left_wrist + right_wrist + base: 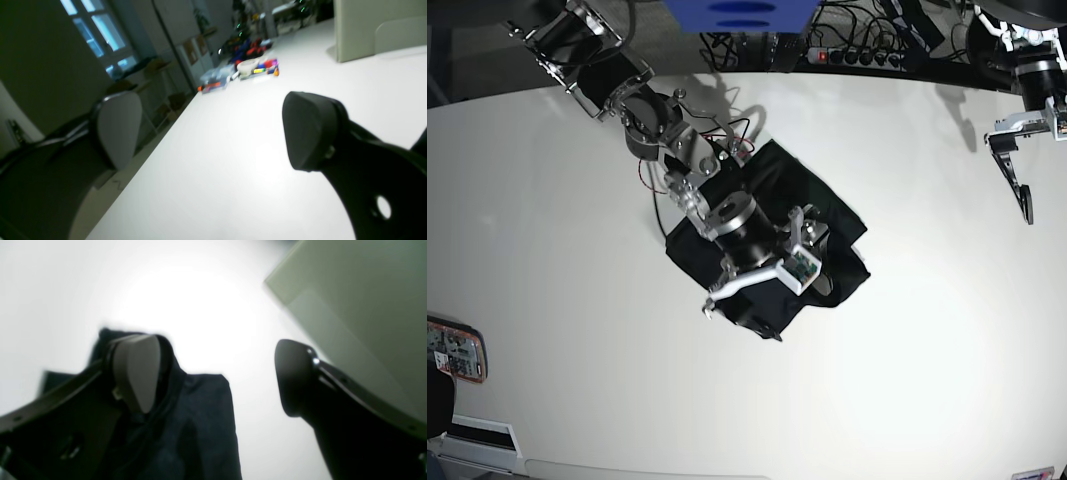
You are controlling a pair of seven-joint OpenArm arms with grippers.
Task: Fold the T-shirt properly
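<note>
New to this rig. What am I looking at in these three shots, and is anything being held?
A robot with two arms works over a white table. The base view looks down from above. The other two come from cameras on each wrist, looking out between the fingers. A black T-shirt lies crumpled on the table. The right end effector hangs over it, open, holding nothing; its wrist view shows the cloth below. The left end effector sits off at the table's far side, also open and empty, with only bare table and distant clutter in view.

Black arms with silver joints and red wires; right gripper (213, 376) has one grey pad (138, 371), one black.
</note>
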